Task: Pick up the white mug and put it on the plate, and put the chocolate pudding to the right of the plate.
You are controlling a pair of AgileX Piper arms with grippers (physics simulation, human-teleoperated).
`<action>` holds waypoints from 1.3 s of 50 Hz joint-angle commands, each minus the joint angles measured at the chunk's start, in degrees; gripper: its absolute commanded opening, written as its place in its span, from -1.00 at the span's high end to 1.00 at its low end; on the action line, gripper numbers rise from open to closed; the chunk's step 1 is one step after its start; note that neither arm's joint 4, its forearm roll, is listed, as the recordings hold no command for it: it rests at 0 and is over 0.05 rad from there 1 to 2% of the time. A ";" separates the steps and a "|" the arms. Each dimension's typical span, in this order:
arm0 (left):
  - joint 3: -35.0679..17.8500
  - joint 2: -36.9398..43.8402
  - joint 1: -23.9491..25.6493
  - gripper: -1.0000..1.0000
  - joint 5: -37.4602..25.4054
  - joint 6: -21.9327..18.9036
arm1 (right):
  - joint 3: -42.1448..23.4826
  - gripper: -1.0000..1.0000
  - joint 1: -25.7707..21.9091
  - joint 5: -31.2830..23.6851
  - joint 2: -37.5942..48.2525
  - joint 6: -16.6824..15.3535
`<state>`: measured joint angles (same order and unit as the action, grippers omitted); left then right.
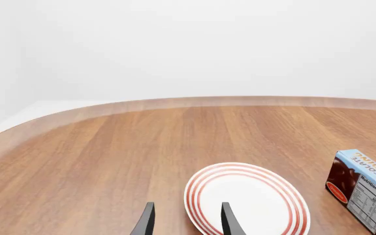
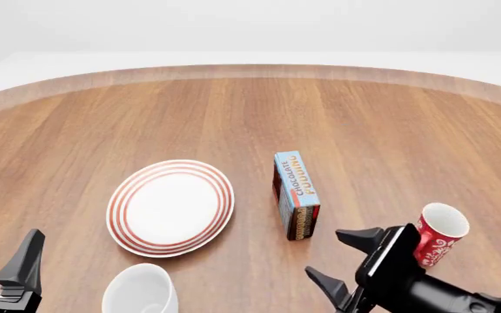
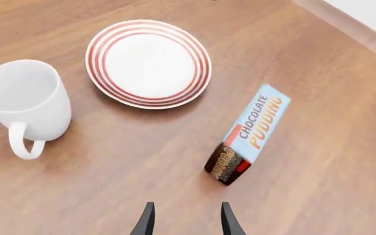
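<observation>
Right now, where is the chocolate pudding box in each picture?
Front view: chocolate pudding stands mid-table, right of the plate.
Left wrist view: at the picture's edge, partly cut off.
Right wrist view: near the middle, blue face showing.
Shared landmark: the plate.

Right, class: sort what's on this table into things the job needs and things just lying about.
Needed for the job:
white mug
plate
chocolate pudding

Just lying about:
red mug
</observation>
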<state>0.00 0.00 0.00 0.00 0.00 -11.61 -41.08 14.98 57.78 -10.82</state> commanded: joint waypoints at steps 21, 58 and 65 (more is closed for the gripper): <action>0.00 0.00 0.00 -1.00 0.00 0.00 | -4.60 -1.00 -10.05 3.38 9.01 0.49; 0.00 0.00 0.00 -1.00 0.00 0.00 | -9.92 -1.00 -19.94 5.23 19.79 2.48; 0.00 0.00 0.00 -1.00 0.00 0.00 | -11.38 -1.00 -22.57 5.23 22.14 3.38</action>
<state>0.00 0.00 0.00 0.00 0.00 -21.05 -60.49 20.14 76.92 -8.44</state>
